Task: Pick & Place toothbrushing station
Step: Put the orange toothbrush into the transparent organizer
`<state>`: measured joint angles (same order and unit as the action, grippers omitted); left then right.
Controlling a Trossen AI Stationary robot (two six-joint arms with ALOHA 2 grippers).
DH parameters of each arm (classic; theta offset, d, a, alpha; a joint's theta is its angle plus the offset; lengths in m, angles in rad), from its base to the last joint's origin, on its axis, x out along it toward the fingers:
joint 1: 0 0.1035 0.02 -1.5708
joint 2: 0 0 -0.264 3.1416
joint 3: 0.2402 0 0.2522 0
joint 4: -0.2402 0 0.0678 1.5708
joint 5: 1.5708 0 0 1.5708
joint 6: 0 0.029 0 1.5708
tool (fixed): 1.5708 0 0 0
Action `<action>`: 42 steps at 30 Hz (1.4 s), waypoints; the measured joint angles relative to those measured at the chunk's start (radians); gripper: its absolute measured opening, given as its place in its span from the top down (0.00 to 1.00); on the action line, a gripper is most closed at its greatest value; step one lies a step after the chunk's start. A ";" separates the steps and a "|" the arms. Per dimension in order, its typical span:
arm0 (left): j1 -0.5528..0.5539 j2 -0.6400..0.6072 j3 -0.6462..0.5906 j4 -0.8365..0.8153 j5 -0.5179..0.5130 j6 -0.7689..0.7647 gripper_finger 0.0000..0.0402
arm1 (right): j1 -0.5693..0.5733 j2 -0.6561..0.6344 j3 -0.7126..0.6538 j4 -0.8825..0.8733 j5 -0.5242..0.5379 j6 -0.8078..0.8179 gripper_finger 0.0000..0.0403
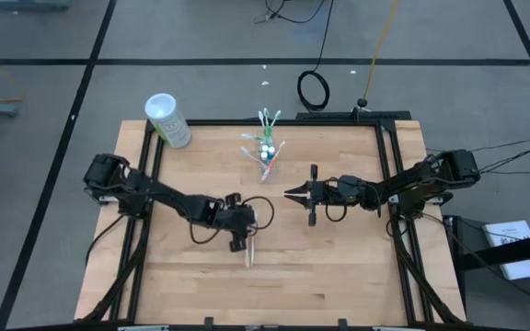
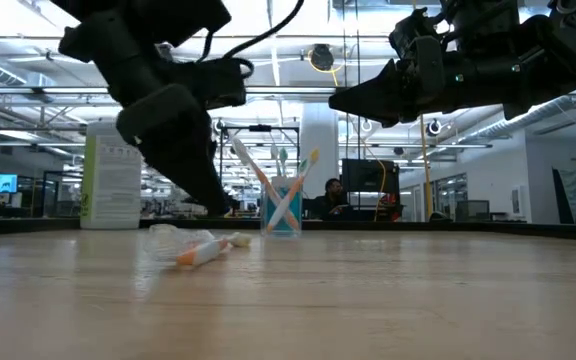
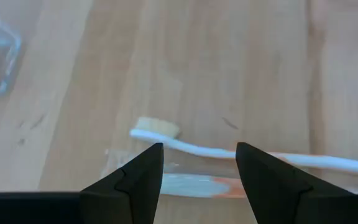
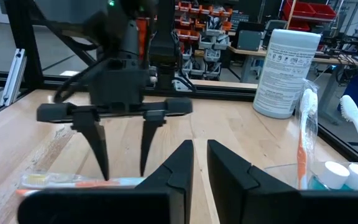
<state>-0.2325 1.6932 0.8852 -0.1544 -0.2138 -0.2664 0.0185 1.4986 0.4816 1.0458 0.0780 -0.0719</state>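
A white toothbrush (image 3: 204, 149) lies flat on the wooden table, and a clear-wrapped piece with an orange part (image 3: 194, 185) lies beside it. In the low view they show as one low heap (image 2: 203, 250). My left gripper (image 3: 199, 158) slants down over them, open, with its fingers parted along the handle's length and its tips just above the wood (image 1: 245, 237). A small clear cup (image 1: 267, 158) holding several toothbrushes stands upright toward the far edge. My right gripper (image 1: 290, 195) hangs level above mid-table, shut and empty.
A white canister with green print (image 1: 168, 119) stands at the table's far left corner. A black frame rail (image 1: 274, 122) runs around the table. Bare wood lies toward the near edge (image 1: 274, 294).
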 joint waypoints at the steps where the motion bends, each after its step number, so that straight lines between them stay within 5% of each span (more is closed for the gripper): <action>1: 0.008 0.000 0.000 -0.003 0.000 -0.018 0.48 | 0.000 0.000 0.000 0.000 0.000 0.000 0.90; 8: 0.080 0.000 0.000 -0.118 0.060 -0.214 0.48 | 0.000 0.000 0.000 0.000 0.000 0.000 0.90; 19: 0.139 -0.001 0.000 -0.232 -0.173 -0.292 0.48 | 0.000 0.000 0.000 0.000 0.000 0.000 0.90; 29: 0.120 -0.001 0.000 -0.085 0.100 -0.160 0.48 | 0.000 0.000 0.000 0.000 0.000 0.000 0.90; 38: 0.104 0.009 0.001 -0.112 -0.084 -0.137 0.48 | 0.000 0.000 0.000 0.000 0.000 0.000 0.90; 42: 0.106 0.009 0.001 -0.118 -0.079 -0.155 0.48 | 0.000 0.000 0.000 0.000 0.000 0.000 0.90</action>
<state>-0.1269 1.7023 0.8860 -0.2723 -0.2927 -0.4213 0.0185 1.4986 0.4816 1.0458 0.0780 -0.0719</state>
